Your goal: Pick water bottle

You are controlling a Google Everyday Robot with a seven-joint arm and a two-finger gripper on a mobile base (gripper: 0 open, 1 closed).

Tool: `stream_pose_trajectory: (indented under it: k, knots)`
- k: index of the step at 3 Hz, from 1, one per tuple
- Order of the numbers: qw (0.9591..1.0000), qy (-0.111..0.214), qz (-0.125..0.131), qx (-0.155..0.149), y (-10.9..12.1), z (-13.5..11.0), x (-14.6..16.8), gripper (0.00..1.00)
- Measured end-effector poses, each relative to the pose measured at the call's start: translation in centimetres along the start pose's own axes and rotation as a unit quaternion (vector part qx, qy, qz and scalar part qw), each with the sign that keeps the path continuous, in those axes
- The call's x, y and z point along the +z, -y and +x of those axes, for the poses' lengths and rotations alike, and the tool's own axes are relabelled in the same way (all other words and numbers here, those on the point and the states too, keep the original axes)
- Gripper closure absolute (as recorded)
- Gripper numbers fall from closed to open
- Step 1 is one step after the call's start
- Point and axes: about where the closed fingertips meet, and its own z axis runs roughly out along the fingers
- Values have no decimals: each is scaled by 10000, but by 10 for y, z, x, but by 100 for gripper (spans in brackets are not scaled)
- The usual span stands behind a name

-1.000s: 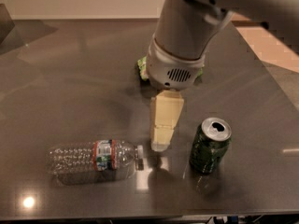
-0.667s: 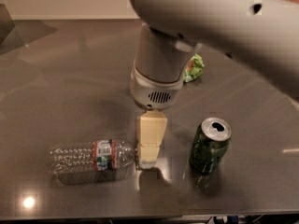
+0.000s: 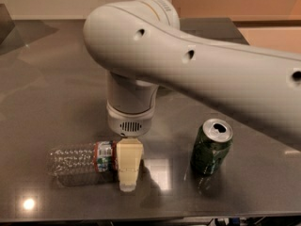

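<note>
The water bottle [image 3: 77,159] lies on its side on the dark table [image 3: 56,93], near the front left. It is clear and ribbed, with a red-edged label band. Its cap end points right and is hidden behind my gripper. My gripper [image 3: 127,180] hangs straight down from the big white arm [image 3: 188,65]. Its cream tip reaches the tabletop at the bottle's neck end, over the part just right of the label. I cannot see whether it touches the bottle.
A green soda can [image 3: 211,147] stands upright to the right of the gripper, about a hand's width away. The table's front edge [image 3: 141,218] runs close below the bottle. The arm covers the middle and right back of the table.
The arm has swung left and down, bringing the gripper from between bottle and can onto the bottle's neck end. The bottle and can have not moved. A green thing at the back is now hidden.
</note>
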Motion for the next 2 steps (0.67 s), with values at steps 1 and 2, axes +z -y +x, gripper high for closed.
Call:
stream_pose_trajectory:
  k: [1, 2]
  knots:
    - [9998, -121, -10, 152, -8, -12, 9, 0]
    - [9995, -126, 54, 272, -11, -19, 11, 18]
